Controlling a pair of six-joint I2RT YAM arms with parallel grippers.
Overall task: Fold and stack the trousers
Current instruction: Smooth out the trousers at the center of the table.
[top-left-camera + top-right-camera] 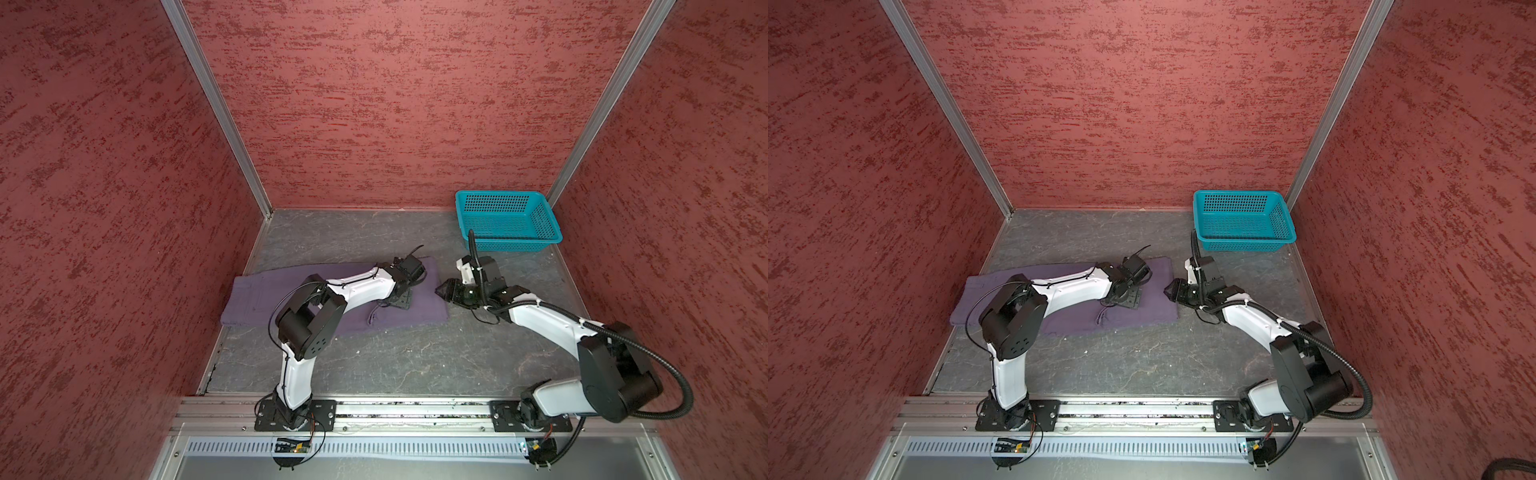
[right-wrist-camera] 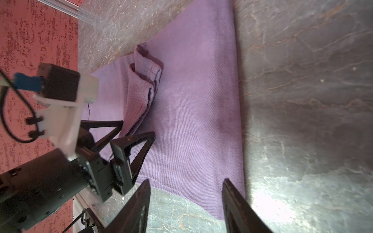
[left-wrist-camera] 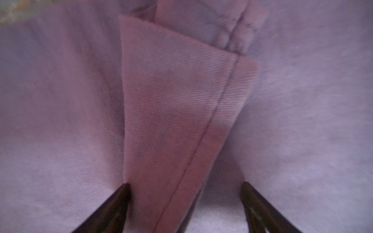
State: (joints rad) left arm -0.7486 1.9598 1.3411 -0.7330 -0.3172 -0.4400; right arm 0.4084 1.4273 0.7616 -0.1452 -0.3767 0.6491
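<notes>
The trousers (image 1: 257, 299) lie as a folded band on the grey surface (image 1: 415, 357); the left claw (image 3: 184, 189) stands wide astride a raised flap (image 3: 171, 100); the right claw (image 2: 186, 181), wide and empty, hovers at their end; a careless pinch may drag layers and undo the fold.

— How does the left arm (image 1: 357, 289) sit?
— Elbow raised and sharply bent, forearm reaching away from its base toward the middle. The wrist (image 1: 405, 270) tips over, so the left gripper (image 2: 138, 127) points downward.
— Its jaws?
— Apart, with both fingers (image 3: 119, 203) down low.
— And the right arm (image 1: 544, 322)?
— Elbow folded out to its own side, forearm low and stretched toward the left arm. The right gripper (image 2: 186, 181) slants halfway down, aimed at the left one, near it but not touching.
— Jaws there?
— Spread as well.
</notes>
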